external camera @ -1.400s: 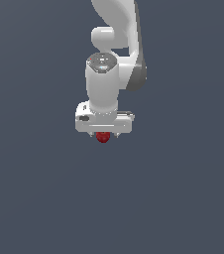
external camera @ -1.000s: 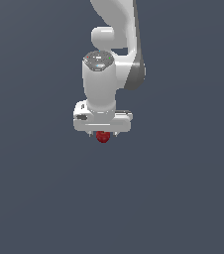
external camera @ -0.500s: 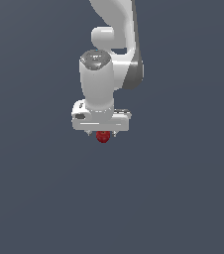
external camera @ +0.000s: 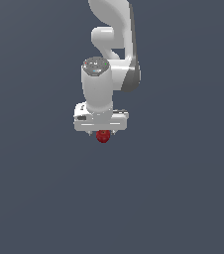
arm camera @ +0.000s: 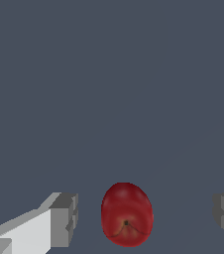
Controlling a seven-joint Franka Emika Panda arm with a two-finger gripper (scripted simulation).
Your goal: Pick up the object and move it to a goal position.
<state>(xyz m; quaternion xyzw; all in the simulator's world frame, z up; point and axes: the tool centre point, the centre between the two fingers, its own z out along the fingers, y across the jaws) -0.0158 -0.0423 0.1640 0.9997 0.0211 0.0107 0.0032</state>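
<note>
- The pincer (arm camera: 143,218) is hanging wide open, its fingers (arm camera: 64,218) flanking the object (arm camera: 127,214) with clear gaps on both sides.
- The object (external camera: 103,136) is peeking out at 6 o'clock below the white hand, seemingly resting on the tabletop (external camera: 183,198).
- Risk: it is sitting off-centre, nearer one finger, so closing could be nudging the glossy, rounded lump sideways and squirting it out.

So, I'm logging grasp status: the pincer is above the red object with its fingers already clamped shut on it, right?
Not clamped. The wrist view shows the pincer open: the red object sits between the fingers with clear gaps on both sides. The pincer is indeed positioned over it, as the exterior view shows.
</note>
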